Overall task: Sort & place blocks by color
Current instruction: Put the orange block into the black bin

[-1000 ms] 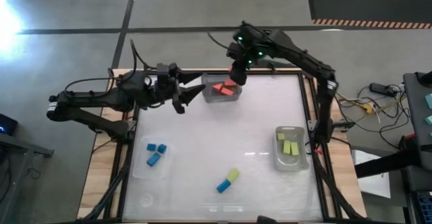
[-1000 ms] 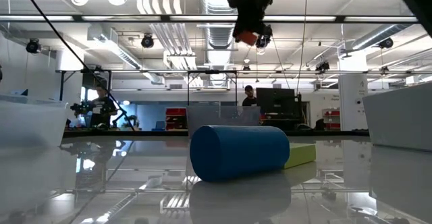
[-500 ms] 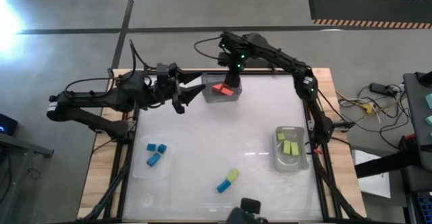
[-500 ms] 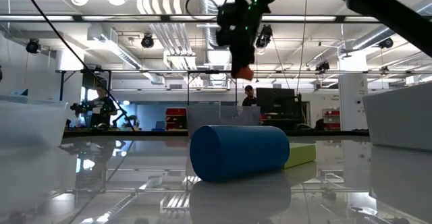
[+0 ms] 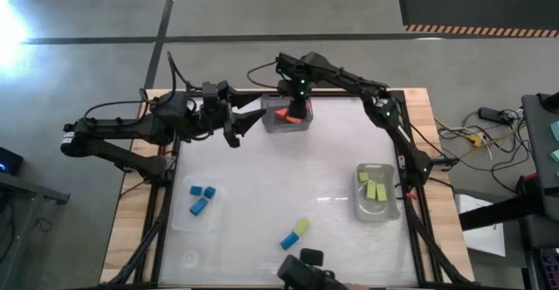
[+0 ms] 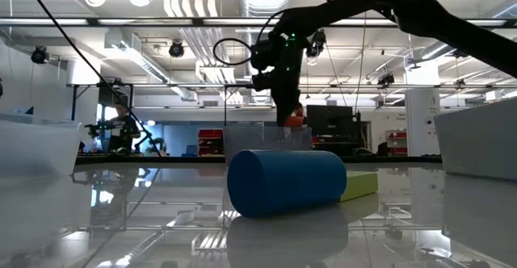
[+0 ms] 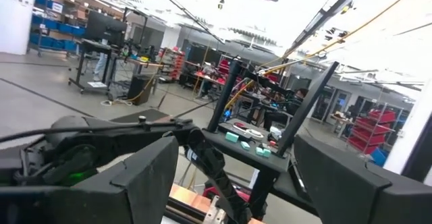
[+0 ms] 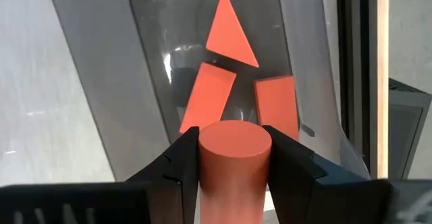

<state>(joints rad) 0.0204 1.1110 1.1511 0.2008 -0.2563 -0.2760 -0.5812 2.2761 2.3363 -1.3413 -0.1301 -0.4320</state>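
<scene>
Right gripper (image 5: 294, 108) top centre of the high view, poised over the clear bin (image 5: 267, 122) at the table's far edge. Fingers partly closed, clamped on an orange-red cylinder (image 8: 234, 158), one finger on each side of it, seen end-on in the right wrist view. Below it in the same bin: orange-red triangle (image 8: 229, 30) and two orange-red oblong blocks (image 8: 207, 96), lying flat, close together. In the low view, cylinder (image 6: 295, 120) sits at about the bin's rim height; cannot tell if it is inside.

Left gripper (image 5: 249, 121) upper left of centre in the high view, just beside the same bin's left side, fingers spread wide, holding nothing.

Three blue blocks (image 5: 202, 197) in a clear bin (image 5: 179, 220) at lower left. Three yellow-green blocks (image 5: 376, 189) in a clear bin (image 5: 360, 211) at right. Loose on the table (image 5: 262, 176) at lower centre: blue cylinder (image 5: 289, 239) touching a yellow-green block (image 5: 301, 227); same pair fills the low view's foreground, blue one (image 6: 287, 182) in front.

Dark object (image 5: 306, 272) at bottom edge of the high view, unidentifiable.
</scene>
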